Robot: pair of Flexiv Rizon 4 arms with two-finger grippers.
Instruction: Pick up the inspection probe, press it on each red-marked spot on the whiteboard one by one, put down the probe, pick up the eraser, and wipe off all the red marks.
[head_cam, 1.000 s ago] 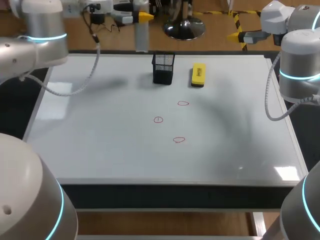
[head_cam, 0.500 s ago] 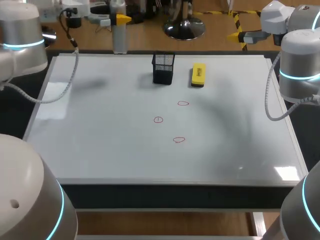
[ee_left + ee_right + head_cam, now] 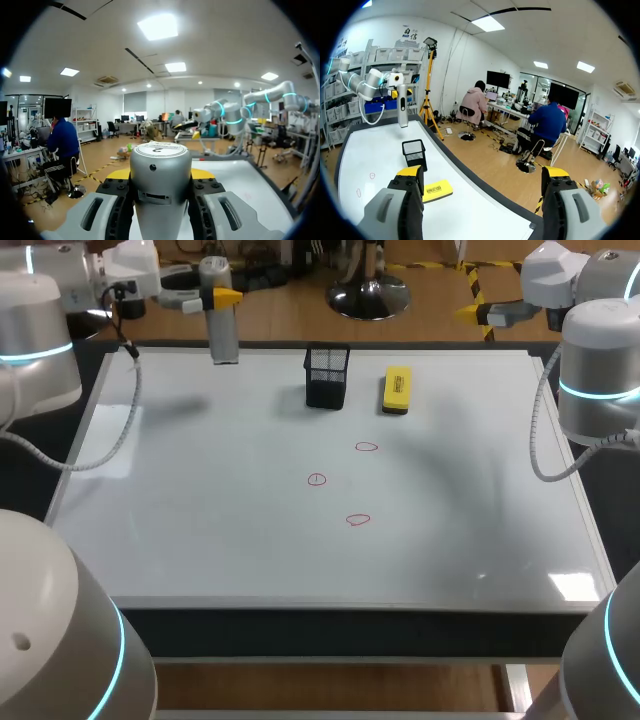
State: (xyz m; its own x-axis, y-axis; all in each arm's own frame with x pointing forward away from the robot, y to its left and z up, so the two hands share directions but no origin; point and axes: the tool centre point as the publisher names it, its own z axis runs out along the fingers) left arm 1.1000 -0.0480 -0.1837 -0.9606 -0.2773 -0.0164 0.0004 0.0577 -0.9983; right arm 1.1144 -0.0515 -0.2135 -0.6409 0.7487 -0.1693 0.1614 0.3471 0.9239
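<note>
Our L gripper [image 3: 218, 297] is clenched on the grey probe [image 3: 222, 335], held upright at the whiteboard's [image 3: 200, 540] far-left edge. R gripper [image 3: 482, 172] hangs released off the far-right corner. The eraser [image 3: 397, 390] lies near the black mesh cup [image 3: 327, 377]. 3 red marks [image 3: 316, 479] sit mid-board, unwiped.
</note>
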